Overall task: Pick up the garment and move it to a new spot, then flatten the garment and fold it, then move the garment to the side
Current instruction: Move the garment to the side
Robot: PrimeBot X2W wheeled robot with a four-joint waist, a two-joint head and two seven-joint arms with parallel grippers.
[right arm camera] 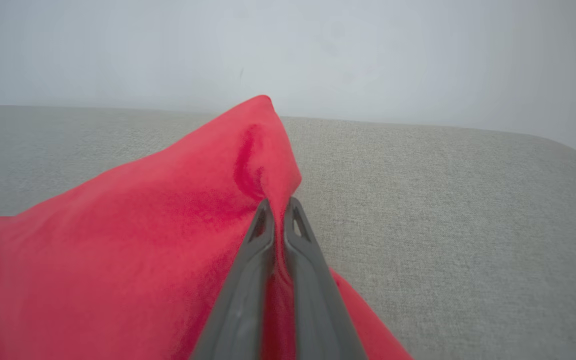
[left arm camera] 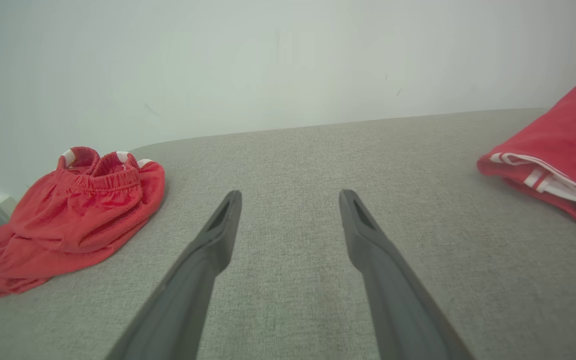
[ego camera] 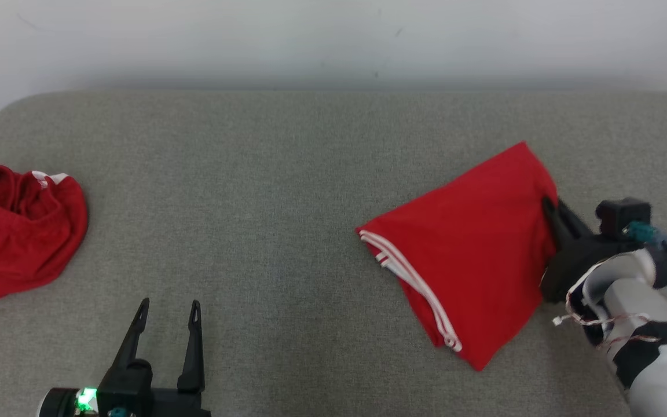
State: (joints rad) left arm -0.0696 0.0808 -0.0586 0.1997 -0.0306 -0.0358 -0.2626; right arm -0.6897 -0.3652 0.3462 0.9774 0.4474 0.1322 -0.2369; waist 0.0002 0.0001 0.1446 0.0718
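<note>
Head view: the folded red garment (ego camera: 466, 243), trimmed with white stripes along one edge, is held up at its right-hand edge over the right half of the grey fabric-covered tabletop (ego camera: 287, 174). The right gripper (ego camera: 546, 204) meets its right-hand edge, near the far corner. The left gripper (ego camera: 169, 307) sits low at the near left with its fingers spread over bare cloth, holding nothing. A second piece, the crumpled red shorts (ego camera: 18, 231), lies bunched at the far left edge, well apart from the folded one.

Left wrist view: the left gripper (left arm camera: 290, 197) stands wide open above the tabletop. The crumpled red shorts (left arm camera: 78, 215) show a gathered elastic waistband. The striped corner of the red garment (left arm camera: 563, 135) shows several stacked layers.

Right wrist view: the right gripper (right arm camera: 278, 205) is closed tight, with a pinch of the red garment (right arm camera: 143, 225) between its fingers. The cloth puckers and rises into a peak at the pinch.

The fabric looks thin, light and limp, so it will drape and sag rather than keep its shape. A one-point hold at the edge is likely to let the layers slide or the fold open. Dragging it low across the cover, or pinching through all the layers near a corner, should keep the fold together.
</note>
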